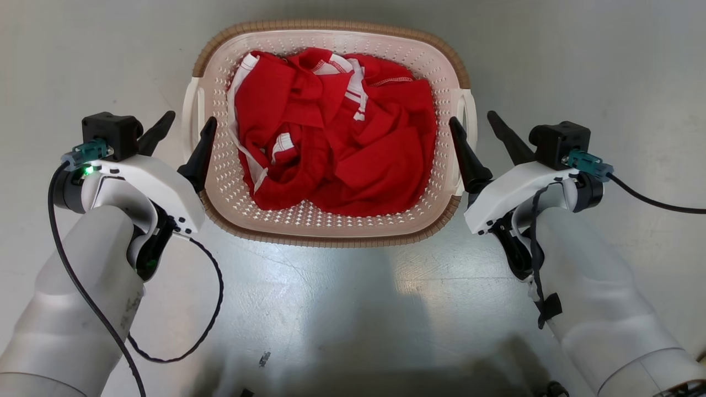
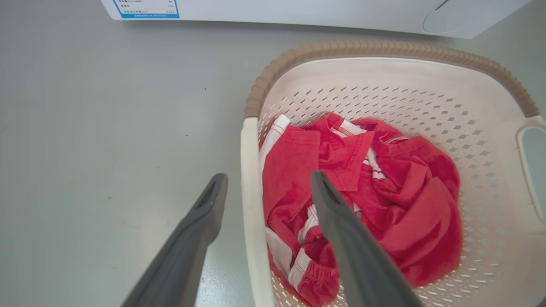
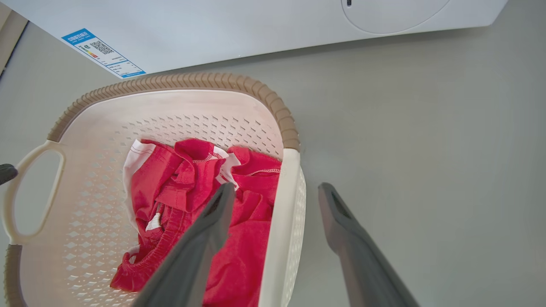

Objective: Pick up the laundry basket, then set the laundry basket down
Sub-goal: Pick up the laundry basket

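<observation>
**Fingers [image 1: 199,151] astride both handles, nothing clamped yet**

Left gripper [image 1: 190,120] & right gripper [image 1: 471,118] are both spread wide. Each has one finger inside the laundry basket [image 1: 331,237] and one outside, so the left handle [image 1: 190,105] and right handle [image 1: 471,110] sit btwn the pairs w/ a gap on each side. Both wrist views show the white handle bar running up that gap, untouched as far as I can tell.

Basket sits on the grey floor [image 1: 353,309], centred btwn the arms, its far side toward the washing machine [image 2: 298,13]. Red clothes [image 1: 353,149] are bunched in the bottom, well below the brown rim [image 1: 331,25].

Handling, my read:
- **Weight:** light. It's thin perforated plastic + a few garments, so weight prob. isn't the issue.
- **Stiffness:** walls look stiff enough to carry, but likely flex some if squeezed hard or lifted from one side only.
- **Where to grip:** handle bars are smooth & narrow, so hard fingers could slip. Take each handle mid-span, close firmly, both sides at the same height.
- **Lift:** raise evenly or it tilts. The cloth is soft and would slide to the low side, no harm done.
- **Fragility:** not fragile, though the handle loops look like the thinnest part.
- **Set-down:** keep it flat. The base is broad, so it should rest stable.
</observation>
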Motion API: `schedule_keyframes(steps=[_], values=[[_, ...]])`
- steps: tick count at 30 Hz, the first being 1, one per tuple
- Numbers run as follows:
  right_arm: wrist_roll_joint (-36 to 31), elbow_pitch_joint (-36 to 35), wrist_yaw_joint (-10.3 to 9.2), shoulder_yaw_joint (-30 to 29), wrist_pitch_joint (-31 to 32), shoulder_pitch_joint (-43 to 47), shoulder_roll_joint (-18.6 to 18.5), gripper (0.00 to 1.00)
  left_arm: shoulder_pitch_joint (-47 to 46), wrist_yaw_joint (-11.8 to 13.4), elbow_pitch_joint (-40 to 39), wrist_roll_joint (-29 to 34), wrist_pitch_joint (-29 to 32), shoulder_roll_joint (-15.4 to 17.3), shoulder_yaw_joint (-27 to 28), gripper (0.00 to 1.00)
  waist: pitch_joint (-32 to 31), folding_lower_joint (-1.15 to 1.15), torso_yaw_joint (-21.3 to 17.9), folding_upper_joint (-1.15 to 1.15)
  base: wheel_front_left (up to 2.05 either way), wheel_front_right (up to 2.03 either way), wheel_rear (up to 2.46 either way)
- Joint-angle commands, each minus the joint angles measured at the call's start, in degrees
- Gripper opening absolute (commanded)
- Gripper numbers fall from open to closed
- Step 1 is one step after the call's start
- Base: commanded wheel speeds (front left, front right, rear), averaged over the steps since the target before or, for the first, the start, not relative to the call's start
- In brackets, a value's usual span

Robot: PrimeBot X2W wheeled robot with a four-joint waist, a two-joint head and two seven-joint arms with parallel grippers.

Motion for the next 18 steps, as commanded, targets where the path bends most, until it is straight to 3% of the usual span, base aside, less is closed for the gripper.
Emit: schedule_keyframes(steps=[1,18], values=[[1.4,0.1,0.41,2.0,-0.5,1.1,1.0,1.0,-0.7,-0.1,0.4,-0.8,-0.5,2.6,0.6,1.0,0.4,0.0,-0.1,0.0,0.0,0.0,0.0],[6.5,2.1,0.41,7.0,-0.5,-0.6,1.0,1.0,-2.8,-0.1,3.0,-4.5,-1.7,2.2,-4.3,1.0,3.0,0.0,0.1,0.0,0.0,0.0,0.0]])
